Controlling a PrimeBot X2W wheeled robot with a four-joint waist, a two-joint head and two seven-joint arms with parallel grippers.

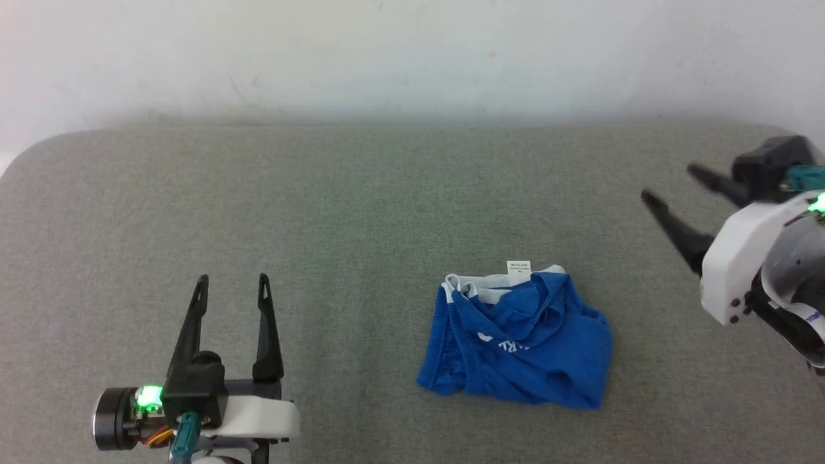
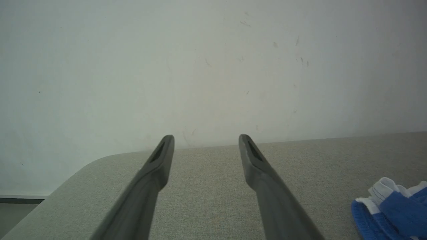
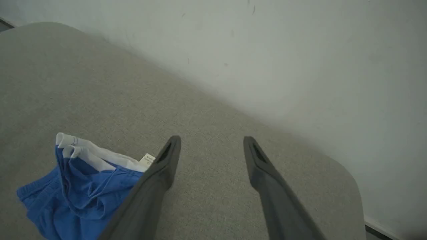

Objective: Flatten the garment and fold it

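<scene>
A desk covered in grey woven cloth, with a fine, even grain and rounded corners, stands against a pale, matte wall marked with a few faint scuffs. In the left wrist view a dark skirting strip runs along the foot of the wall beyond the desk's far left corner.

The garment lies crumpled on the desk, right of the middle and nearer the front edge than the back. It is bright blue, soft and matte, bunched into soft folds with stitched hems on its left side. A white band runs along its far side, where a small white care tag sticks up. White lettering is half hidden in the creases.

The left pincer is near the front left of the desk, its two long, dark, tapering fingers set moderately apart with nothing between them, well apart from the garment. The right pincer is above the desk's right edge, angled toward the far left, fingers spread wide and empty; a white shell covers its wrist.
</scene>
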